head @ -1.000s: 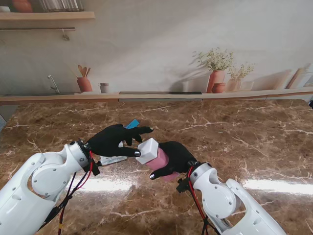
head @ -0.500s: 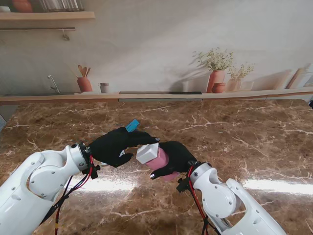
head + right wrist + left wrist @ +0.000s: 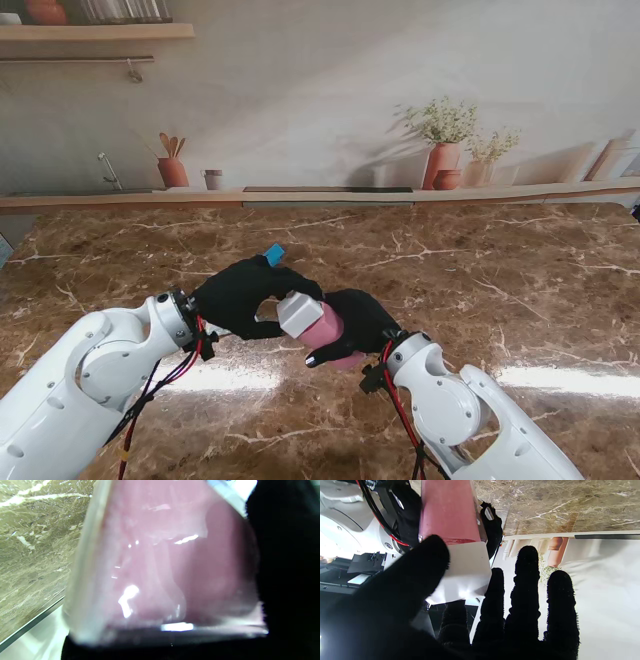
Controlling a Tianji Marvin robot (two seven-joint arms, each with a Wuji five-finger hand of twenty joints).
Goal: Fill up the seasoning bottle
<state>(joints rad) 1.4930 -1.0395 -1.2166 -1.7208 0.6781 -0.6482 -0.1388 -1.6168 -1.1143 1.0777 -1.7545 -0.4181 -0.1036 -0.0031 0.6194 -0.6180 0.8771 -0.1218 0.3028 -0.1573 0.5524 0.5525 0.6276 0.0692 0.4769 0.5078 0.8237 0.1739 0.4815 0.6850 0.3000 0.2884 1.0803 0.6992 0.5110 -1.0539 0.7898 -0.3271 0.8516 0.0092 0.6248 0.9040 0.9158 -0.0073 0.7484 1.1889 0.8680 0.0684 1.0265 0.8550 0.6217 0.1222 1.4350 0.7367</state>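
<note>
Two black hands meet over the middle of the brown marble counter [image 3: 480,260]. My right hand [image 3: 362,318] is wrapped tight around the pink seasoning bottle [image 3: 325,328] and holds it up, tipped toward the left. Its white cap [image 3: 299,311] points at my left hand [image 3: 240,296]. My left hand has its thumb [image 3: 420,572] on one side of the cap and a finger on the other side, closing but not yet gripping the cap. A small blue thing [image 3: 273,255] pokes out behind the left hand. I cannot tell what it is.
</note>
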